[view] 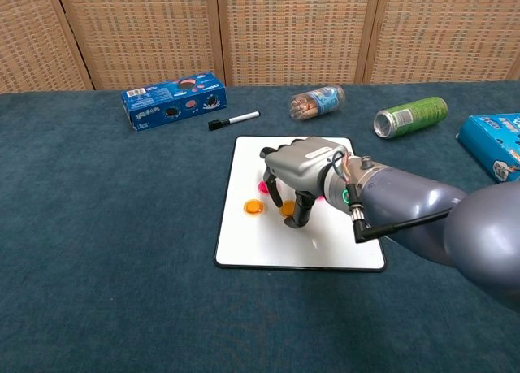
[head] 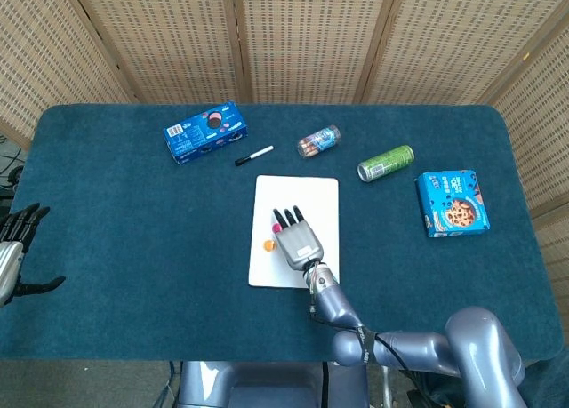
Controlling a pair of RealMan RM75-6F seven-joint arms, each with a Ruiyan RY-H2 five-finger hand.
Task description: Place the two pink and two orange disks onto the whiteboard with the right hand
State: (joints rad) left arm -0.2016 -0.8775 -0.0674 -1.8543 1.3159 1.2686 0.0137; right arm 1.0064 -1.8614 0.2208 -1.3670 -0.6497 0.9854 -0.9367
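Note:
The whiteboard (head: 320, 195) (view: 325, 247) lies flat in the middle of the table. My right hand (head: 296, 240) (view: 302, 171) arches over it, fingertips down on the board. One orange disk (view: 287, 210) sits on the board, pinched between the thumb and a finger. A second orange disk (head: 268, 244) (view: 253, 206) lies free on the board just left of the hand. A pink disk (head: 276, 226) (view: 264, 187) shows behind the fingers; a bit of pink peeks out under the palm. My left hand (head: 18, 248) hangs with fingers spread at the table's far left edge, holding nothing.
A black marker (head: 253, 156) (view: 233, 119) and a blue cookie box (head: 205, 132) (view: 173, 100) lie behind the board on the left. A clear tube (head: 319, 142) (view: 317, 101), a green can (head: 386, 163) (view: 410, 116) and a blue box (head: 452, 203) (view: 494, 144) lie at the back right.

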